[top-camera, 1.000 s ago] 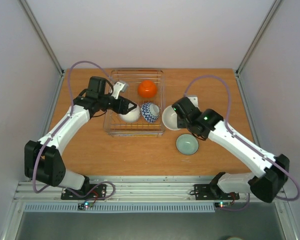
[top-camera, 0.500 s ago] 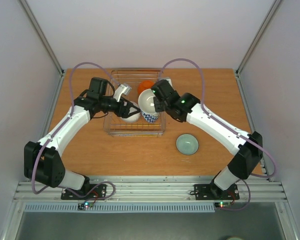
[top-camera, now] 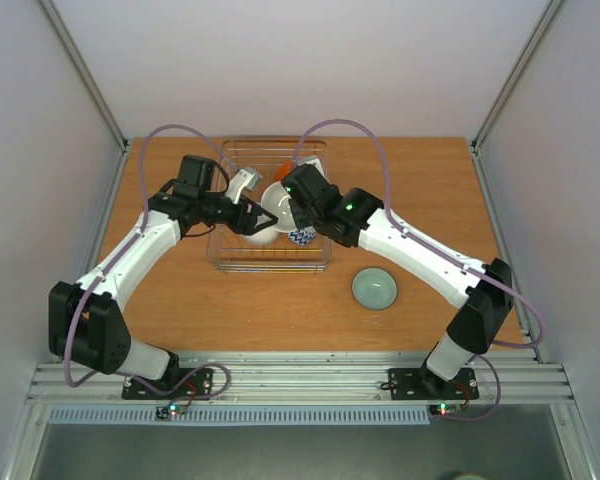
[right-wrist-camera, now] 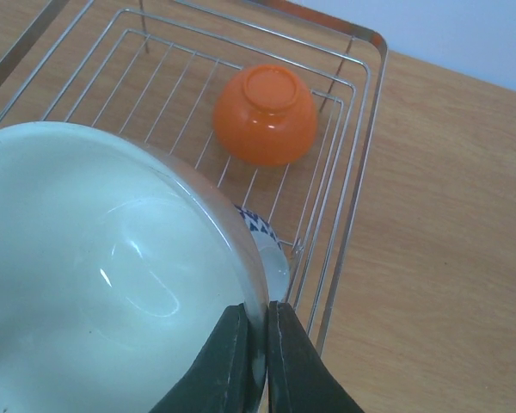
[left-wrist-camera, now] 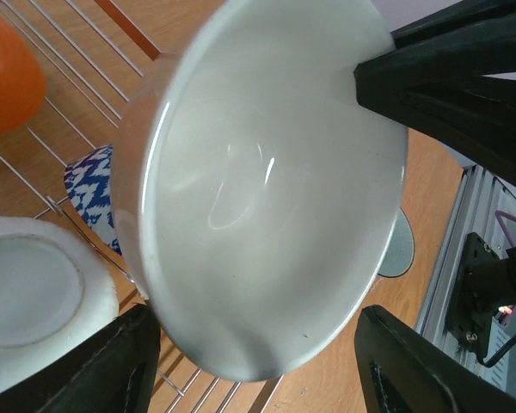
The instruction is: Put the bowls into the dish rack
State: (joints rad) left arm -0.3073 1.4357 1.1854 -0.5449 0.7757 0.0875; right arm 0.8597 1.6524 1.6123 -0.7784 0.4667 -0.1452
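My right gripper (right-wrist-camera: 267, 311) is shut on the rim of a plain white bowl (right-wrist-camera: 103, 284) and holds it tilted above the dish rack (right-wrist-camera: 361, 155). In the top view this bowl (top-camera: 273, 203) hangs at the rack's middle, right in front of my left gripper (top-camera: 252, 215). In the left wrist view the bowl (left-wrist-camera: 267, 189) fills the frame, its lower edge between the open fingers (left-wrist-camera: 112, 366). In the rack lie an orange bowl (right-wrist-camera: 265, 116), a blue-white zigzag bowl (left-wrist-camera: 90, 189) and an upturned white bowl (left-wrist-camera: 34, 301). A pale grey-green bowl (top-camera: 374, 289) stands on the table.
The dish rack (top-camera: 270, 268) sits at the back middle of the wooden table (top-camera: 430, 180). Both arms meet above it, the right arm reaching in from the right. Grey walls enclose the table on three sides.
The right arm has lifted the white bowl from the table right of the rack and swung it left over the rack, up to the left gripper. The left jaws have narrowed a little.
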